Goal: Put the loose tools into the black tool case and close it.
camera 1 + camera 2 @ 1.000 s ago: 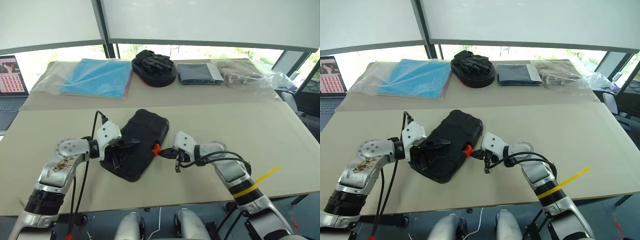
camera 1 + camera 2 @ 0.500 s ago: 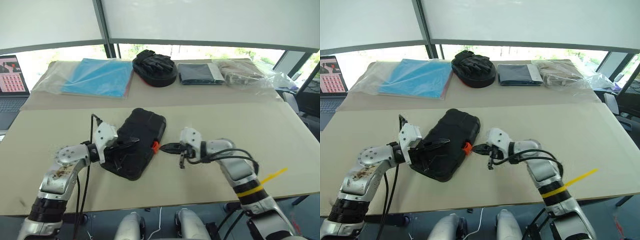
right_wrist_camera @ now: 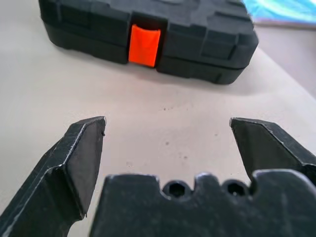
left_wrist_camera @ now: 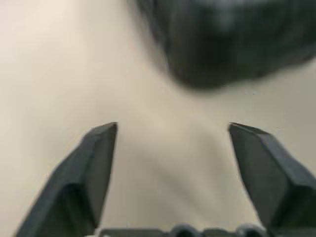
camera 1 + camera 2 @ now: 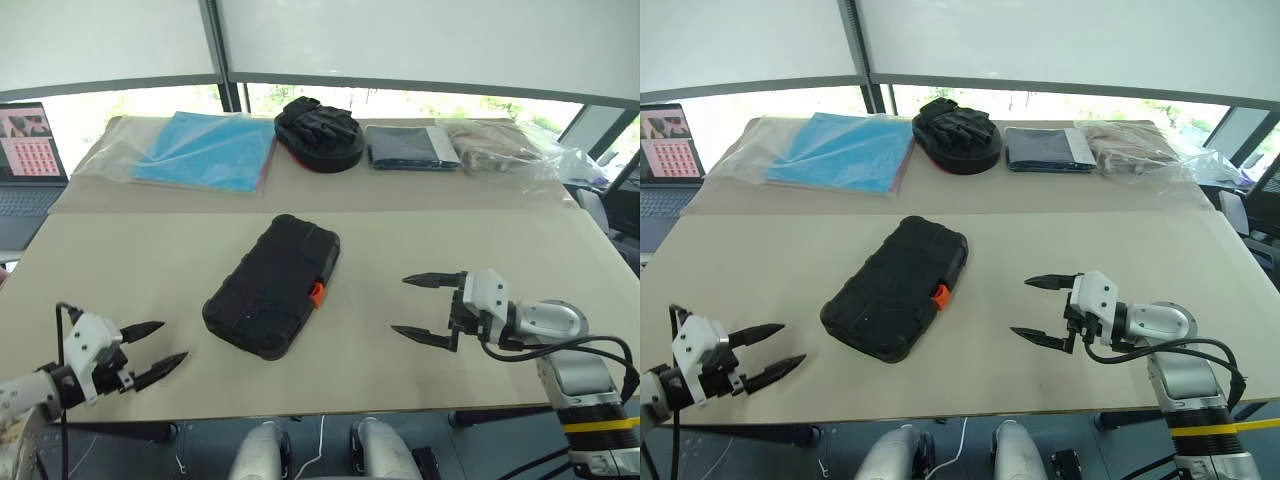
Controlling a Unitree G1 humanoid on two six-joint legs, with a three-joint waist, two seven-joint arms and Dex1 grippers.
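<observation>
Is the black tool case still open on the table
No, the black tool case lies shut on the table, both halves together with the orange latch across the seam.

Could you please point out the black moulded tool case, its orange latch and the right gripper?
Black moulded plastic tool case (image 5: pixel 265 290): left eye view, ribbed lid.
Orange latch (image 3: pixel 144 45): right wrist view, its face.
Right gripper (image 5: pixel 420 306): left eye view, between fingertips.

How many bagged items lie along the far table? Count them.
3: a blue bag at the left, a dark bag right of the glove pouch, a tan bag at the right end.
</observation>
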